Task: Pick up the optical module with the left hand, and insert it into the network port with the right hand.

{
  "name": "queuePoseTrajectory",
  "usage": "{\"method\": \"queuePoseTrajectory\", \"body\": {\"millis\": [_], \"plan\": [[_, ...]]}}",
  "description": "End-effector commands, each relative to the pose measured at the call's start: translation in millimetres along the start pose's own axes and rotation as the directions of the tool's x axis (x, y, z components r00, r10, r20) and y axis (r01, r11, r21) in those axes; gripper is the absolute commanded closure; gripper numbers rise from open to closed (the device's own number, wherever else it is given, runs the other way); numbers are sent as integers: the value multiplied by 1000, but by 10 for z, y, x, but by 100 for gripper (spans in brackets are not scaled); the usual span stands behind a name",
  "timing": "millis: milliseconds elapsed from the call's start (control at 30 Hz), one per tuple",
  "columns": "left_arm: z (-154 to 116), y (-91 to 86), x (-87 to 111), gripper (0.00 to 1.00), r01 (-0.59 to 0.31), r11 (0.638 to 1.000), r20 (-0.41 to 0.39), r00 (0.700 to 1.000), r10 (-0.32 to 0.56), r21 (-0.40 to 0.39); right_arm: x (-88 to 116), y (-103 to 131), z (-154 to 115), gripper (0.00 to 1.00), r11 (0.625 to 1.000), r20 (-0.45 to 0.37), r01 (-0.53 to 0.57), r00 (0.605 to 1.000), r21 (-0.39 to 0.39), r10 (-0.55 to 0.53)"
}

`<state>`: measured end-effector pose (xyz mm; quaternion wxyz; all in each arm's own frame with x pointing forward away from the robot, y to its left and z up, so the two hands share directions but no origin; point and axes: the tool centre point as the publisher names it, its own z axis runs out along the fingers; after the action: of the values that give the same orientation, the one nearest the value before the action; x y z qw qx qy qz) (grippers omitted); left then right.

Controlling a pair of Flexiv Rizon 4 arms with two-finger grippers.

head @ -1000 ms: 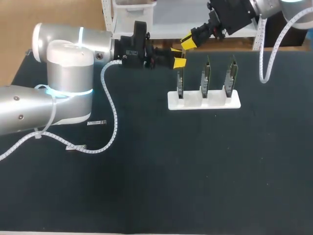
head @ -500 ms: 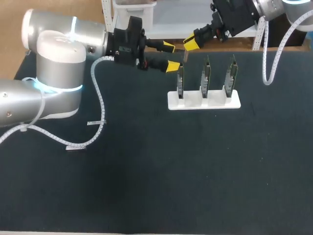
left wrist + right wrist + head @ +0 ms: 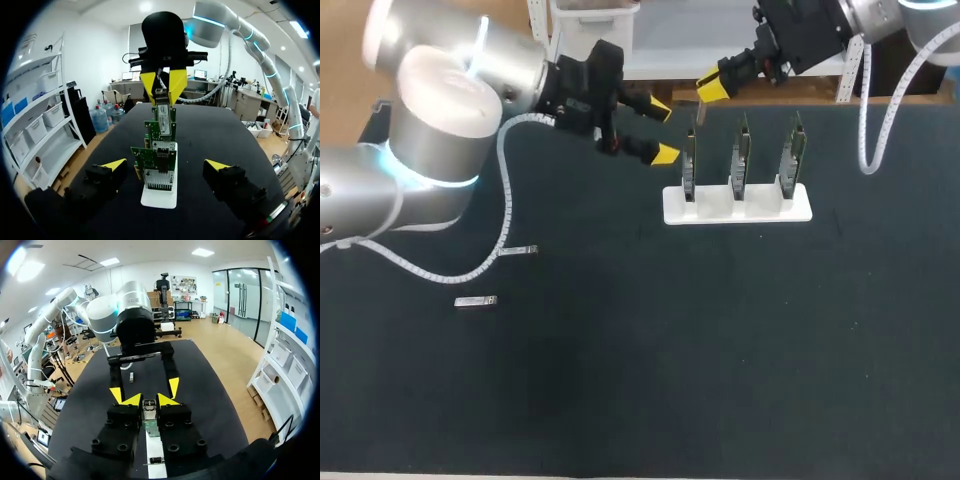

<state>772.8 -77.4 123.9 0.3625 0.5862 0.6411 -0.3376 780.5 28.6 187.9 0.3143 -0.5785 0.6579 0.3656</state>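
**A:** The right jaws are clamped on the optical module [image 3: 163, 119]. They grip its upper end, and it hangs upright over the white stand [image 3: 737, 205] near the far edge of the surface.

**B:** And the left jaws?

**A:** Spread wide, with nothing between them. The left arm [image 3: 440, 140] reaches in over the far left corner. Its jaws point at the stand from the left-edge side, near the boards but apart from them.

**B:** So the pick-up looks done to me. The module is with the right arm [image 3: 875, 15], which makes this the insertion step.

**A:** That's my read too. The module sits above the circuit board [image 3: 688, 168] at the end of the stand nearest the left edge. It's the first of three upright boards.

**B:** Is it touching the board yet?

**A:** I can't tell. In the left wrist view its lower end overlaps the boards lined up behind it, and the head view is too small to settle it.

**B:** What does the next move call for?

**A:** Lining it up first. The module's long axis has to match the network port, and I can't pick the port out from here. Then I'd say a straight push with no sideways lean, because those boards only stand in the stand's slots and could rock.
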Motion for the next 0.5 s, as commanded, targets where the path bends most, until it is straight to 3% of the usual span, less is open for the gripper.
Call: {"method": "queuePoseTrajectory", "body": {"millis": [33,300,500], "plan": [[46,93,18,0,-10,1000,-77,997,11,12,30,42,-27,100,1000,6,4,1000,7,-4],[66,182,124,0,-15,1000,-155,988,12,-18,50,31,-58,100,1000,20,7,1000,11,-7],[100,113,201,0,-39,999,-195,980,41,12,61,29,-70,100,1000,23,7,1000,15,-7]]}}
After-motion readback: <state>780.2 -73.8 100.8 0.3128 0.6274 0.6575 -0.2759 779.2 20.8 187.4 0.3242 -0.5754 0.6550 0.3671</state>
